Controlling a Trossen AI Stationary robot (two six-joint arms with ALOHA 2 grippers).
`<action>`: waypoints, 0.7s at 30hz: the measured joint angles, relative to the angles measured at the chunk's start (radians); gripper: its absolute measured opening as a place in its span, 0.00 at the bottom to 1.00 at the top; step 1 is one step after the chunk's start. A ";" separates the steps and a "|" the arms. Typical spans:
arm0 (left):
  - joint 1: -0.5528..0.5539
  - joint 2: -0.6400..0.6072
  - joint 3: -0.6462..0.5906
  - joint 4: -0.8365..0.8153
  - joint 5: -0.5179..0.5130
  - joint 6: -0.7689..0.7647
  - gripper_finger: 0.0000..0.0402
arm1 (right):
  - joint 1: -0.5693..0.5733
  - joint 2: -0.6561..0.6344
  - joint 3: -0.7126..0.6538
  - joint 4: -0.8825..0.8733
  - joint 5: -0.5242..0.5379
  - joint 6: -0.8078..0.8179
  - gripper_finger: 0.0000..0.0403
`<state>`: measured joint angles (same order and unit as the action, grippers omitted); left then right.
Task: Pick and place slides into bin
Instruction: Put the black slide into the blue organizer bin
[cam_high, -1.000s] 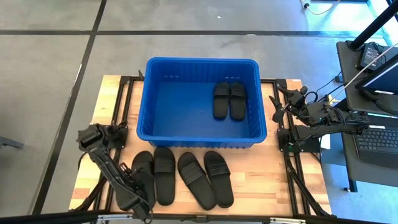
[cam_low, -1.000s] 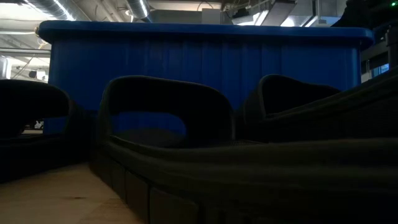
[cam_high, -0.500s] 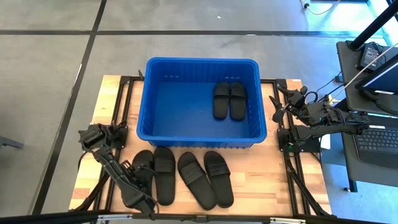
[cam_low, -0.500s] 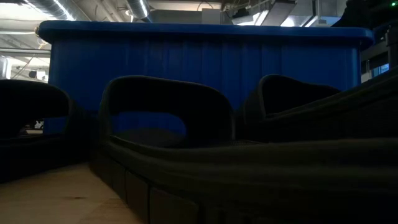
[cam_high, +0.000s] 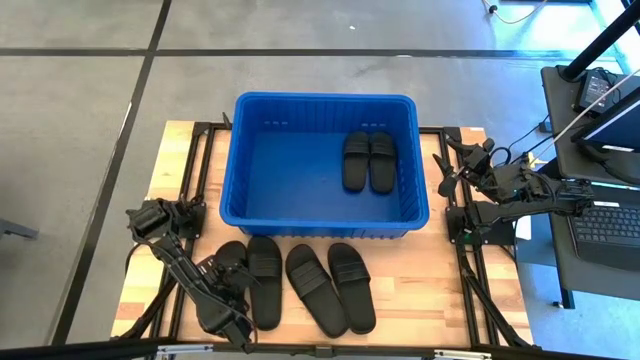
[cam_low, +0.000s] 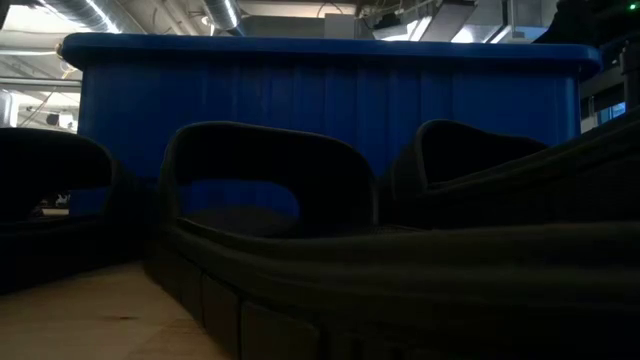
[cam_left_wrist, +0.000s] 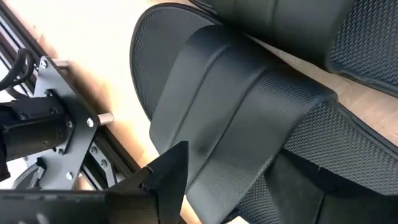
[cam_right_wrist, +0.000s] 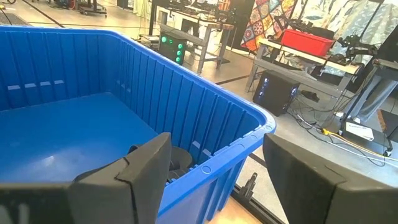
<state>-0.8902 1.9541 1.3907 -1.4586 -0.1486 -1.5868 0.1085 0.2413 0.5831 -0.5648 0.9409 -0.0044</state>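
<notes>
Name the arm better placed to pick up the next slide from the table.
Left. Its tool is over the leftmost matte black slide sandal on the table. The right tool waits beside the large bright blue plastic bin, away from the four sandals left.

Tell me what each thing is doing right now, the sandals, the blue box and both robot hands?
Two slides in the bin: lying flat, side by side.
Four slides on the table: lying flat in a row, not yet in.
Bin: upright, open on top.
Left gripper: down over the leftmost slide.
Right gripper: open, waiting beside the bin.
</notes>
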 joint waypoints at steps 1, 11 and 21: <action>0.000 0.000 0.000 -0.002 0.000 0.000 0.48 | 0.000 0.000 0.000 0.000 0.000 0.000 0.63; 0.000 -0.001 -0.041 0.037 0.001 0.026 0.48 | 0.000 0.000 0.000 0.000 0.000 0.000 0.63; 0.001 -0.001 -0.039 0.036 0.023 0.027 0.18 | 0.000 0.000 0.000 0.000 0.000 0.000 0.63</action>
<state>-0.8895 1.9530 1.3514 -1.4230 -0.1253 -1.5593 0.1088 0.2413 0.5827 -0.5644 0.9408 -0.0044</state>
